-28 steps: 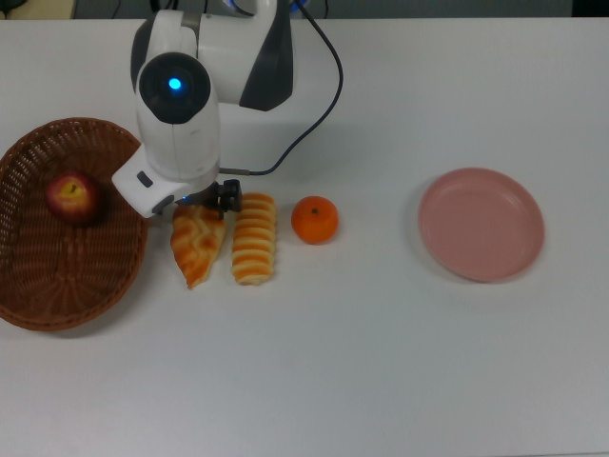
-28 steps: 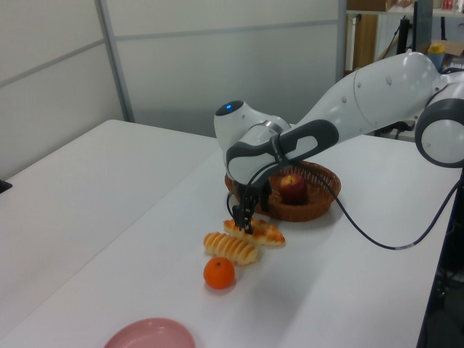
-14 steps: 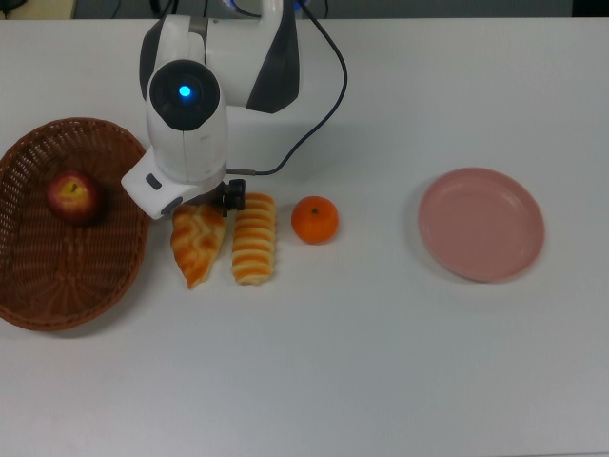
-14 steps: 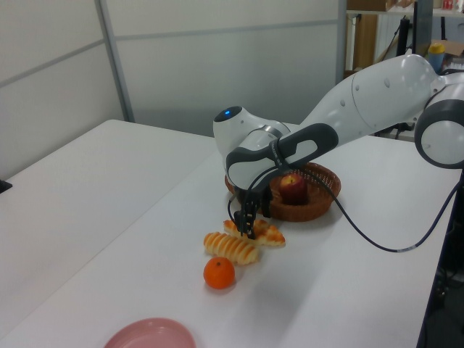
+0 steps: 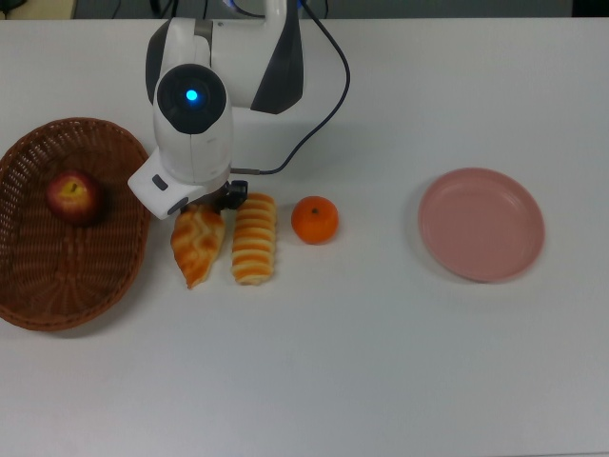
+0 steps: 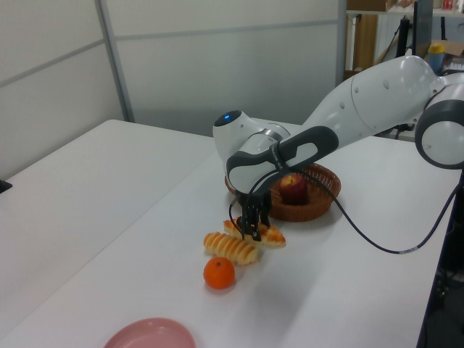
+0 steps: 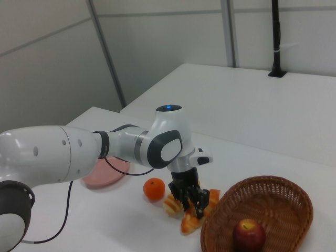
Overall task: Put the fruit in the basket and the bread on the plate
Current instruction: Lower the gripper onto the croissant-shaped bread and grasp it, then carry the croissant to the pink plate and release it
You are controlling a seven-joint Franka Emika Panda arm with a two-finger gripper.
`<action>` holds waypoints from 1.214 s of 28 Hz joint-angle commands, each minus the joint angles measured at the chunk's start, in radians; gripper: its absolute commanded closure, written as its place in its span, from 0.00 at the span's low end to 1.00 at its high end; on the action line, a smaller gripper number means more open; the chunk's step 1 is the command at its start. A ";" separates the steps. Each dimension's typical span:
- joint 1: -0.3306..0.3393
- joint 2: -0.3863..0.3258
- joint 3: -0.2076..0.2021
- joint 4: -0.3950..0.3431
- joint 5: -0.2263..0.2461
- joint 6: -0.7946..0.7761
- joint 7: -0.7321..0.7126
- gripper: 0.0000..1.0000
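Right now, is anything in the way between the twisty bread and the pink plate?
Yes. In the top view, the braided loaf lies at the left end of a row. The ribbed loaf and the mandarin sit between it and the plate. Past the mandarin, the table is bare up to the plate.

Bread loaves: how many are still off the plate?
2. The braided loaf lies on the table beside the basket, under the gripper; the ribbed loaf lies between it and the mandarin. None appears hidden.
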 commanded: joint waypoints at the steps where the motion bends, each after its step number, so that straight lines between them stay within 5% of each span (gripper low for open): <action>1: 0.010 -0.033 -0.009 -0.012 -0.002 -0.014 0.011 0.74; 9: 0.010 -0.078 -0.009 -0.007 0.001 -0.037 0.014 0.74; 17: 0.038 -0.119 0.018 0.075 0.039 -0.175 0.015 0.74; 34: 0.373 -0.122 0.040 0.140 0.030 -0.161 0.225 0.73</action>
